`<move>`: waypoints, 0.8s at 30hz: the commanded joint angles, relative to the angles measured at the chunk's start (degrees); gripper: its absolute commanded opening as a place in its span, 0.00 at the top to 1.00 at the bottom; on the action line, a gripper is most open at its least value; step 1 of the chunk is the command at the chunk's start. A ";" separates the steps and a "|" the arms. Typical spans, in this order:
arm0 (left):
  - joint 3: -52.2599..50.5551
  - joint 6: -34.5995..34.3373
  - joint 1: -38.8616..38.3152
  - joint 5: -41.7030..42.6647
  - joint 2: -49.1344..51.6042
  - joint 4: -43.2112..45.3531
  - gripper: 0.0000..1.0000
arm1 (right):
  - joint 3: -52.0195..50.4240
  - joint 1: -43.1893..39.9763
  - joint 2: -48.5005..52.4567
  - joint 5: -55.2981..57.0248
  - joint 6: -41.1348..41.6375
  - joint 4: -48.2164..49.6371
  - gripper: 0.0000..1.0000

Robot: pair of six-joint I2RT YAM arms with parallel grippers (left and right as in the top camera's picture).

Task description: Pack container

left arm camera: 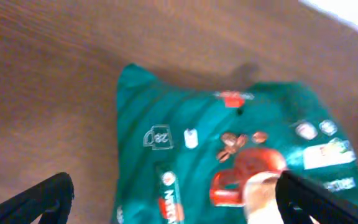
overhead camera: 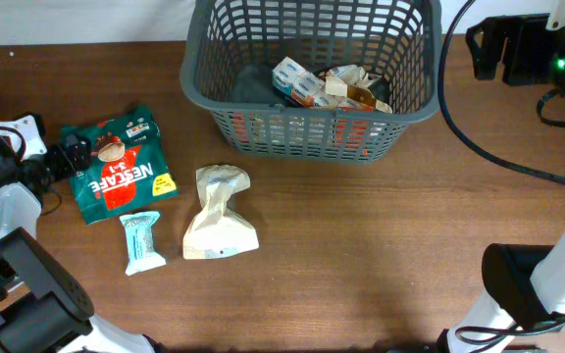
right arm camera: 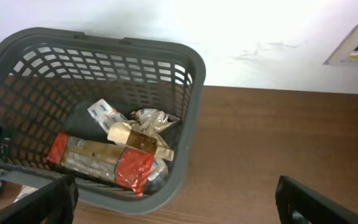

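The dark grey lattice basket (overhead camera: 307,103) stands at the back centre and holds several snack packets (overhead camera: 332,86). In the right wrist view the basket (right arm camera: 191,112) shows a red and gold packet (right arm camera: 101,160) inside. A green Nescafe packet (overhead camera: 118,175) lies flat on the table at the left. My left gripper (overhead camera: 72,157) is open at the packet's left edge. In the left wrist view the packet (left arm camera: 229,162) lies between the spread fingers (left arm camera: 179,211). My right gripper (overhead camera: 479,44) is open and empty, right of the basket, its fingers (right arm camera: 179,211) spread above the table.
A light blue bar packet (overhead camera: 143,241) and a cream pouch (overhead camera: 220,214) lie on the wooden table in front of the basket. Black cables (overhead camera: 498,157) run across the right side. The arm bases stand at the front corners.
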 commanded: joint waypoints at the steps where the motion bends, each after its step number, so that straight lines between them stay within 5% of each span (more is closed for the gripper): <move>1: 0.59 -12.59 1.25 3.76 1.18 -0.15 0.01 | -0.15 0.94 -0.02 -1.14 0.48 -0.35 0.01; 9: 0.57 -18.99 4.52 5.62 1.18 -10.99 0.01 | -0.15 0.94 -0.02 -1.11 0.46 -0.35 0.01; 24: 0.44 -0.42 5.84 5.64 1.29 -21.31 0.01 | -0.15 0.94 -0.02 -1.11 0.44 -0.35 0.01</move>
